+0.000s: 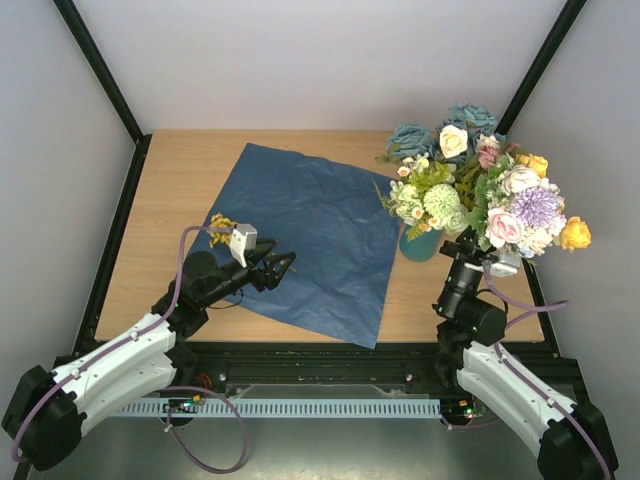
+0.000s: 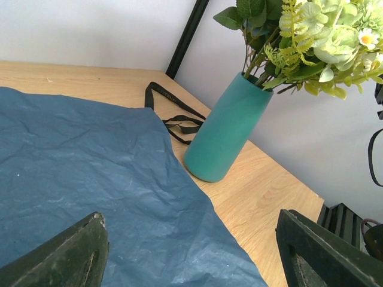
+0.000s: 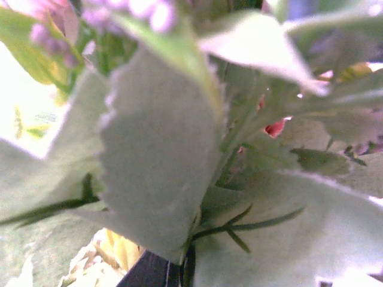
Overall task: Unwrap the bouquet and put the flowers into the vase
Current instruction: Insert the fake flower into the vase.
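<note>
- Top view, task status: paper (image 1: 310, 235) lies flat and unfolded, centre of frame, on the table (image 1: 180, 170). Unwrap step looks done.
- Top view: flowers (image 1: 480, 190) stand bunched at upper right, stems down in the vase (image 1: 420, 243), which sits just off the paper's right edge. Placement looks mostly done.
- Top view, remaining: small yellow sprig (image 1: 220, 224) lies at the paper's left corner, apart from the bunch. Prob. one piece left to move; the arm at right also has to let go and back off.
- Top view: left gripper (image 1: 278, 266) hangs over the paper's left part, jaws apart, nothing between them.
- Top view: right gripper (image 1: 462, 256) is tucked under the blooms, just right of the vase; fingertips hidden by petals.
- Left wrist view: left gripper (image 2: 191, 215) spread wide, both fingers (image 2: 66, 254) at the bottom corners, gap empty. Paper (image 2: 90, 167) fills lower left.
- Left wrist view: vase (image 2: 224, 134) centre-right, appears tilted in this view, base touching the paper edge; green stems and flowers (image 2: 299, 36) rise from it at upper right. Black ribbon (image 2: 173, 110) lies loose on the table behind the paper, left of the vase.
- Right wrist view: blurred leaves (image 3: 161, 167) fill the frame, lens v. close. Right jaws closed fully; whether a stem is pinched, cannot tell.
</note>
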Motion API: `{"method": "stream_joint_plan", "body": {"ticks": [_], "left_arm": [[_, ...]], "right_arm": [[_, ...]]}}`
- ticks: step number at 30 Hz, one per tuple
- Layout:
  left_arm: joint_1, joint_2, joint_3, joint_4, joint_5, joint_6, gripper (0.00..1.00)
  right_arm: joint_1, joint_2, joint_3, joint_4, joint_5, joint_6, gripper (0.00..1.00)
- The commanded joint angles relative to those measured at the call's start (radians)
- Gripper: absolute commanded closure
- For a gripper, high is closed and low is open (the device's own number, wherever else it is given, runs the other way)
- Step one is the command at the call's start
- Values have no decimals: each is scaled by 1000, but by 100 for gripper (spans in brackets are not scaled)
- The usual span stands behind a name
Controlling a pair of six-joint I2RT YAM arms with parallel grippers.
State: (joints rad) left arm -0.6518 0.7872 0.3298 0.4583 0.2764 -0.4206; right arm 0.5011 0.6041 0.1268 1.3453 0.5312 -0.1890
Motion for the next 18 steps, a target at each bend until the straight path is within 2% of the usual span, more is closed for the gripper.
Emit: {"method": "stream_joint_plan", "body": {"ticks": [1, 10, 18], "left_arm": [[-5, -2, -6, 33, 10, 2, 22], [-5, -12, -8, 29, 13, 5, 22], [-5, -10, -6, 29, 15, 6, 22]], "right_arm": [[-10, 2, -2, 118, -9, 27, 99], [-27, 82, -10, 234, -5, 18, 99], [-51, 150, -12, 257, -10, 32, 99]]}}
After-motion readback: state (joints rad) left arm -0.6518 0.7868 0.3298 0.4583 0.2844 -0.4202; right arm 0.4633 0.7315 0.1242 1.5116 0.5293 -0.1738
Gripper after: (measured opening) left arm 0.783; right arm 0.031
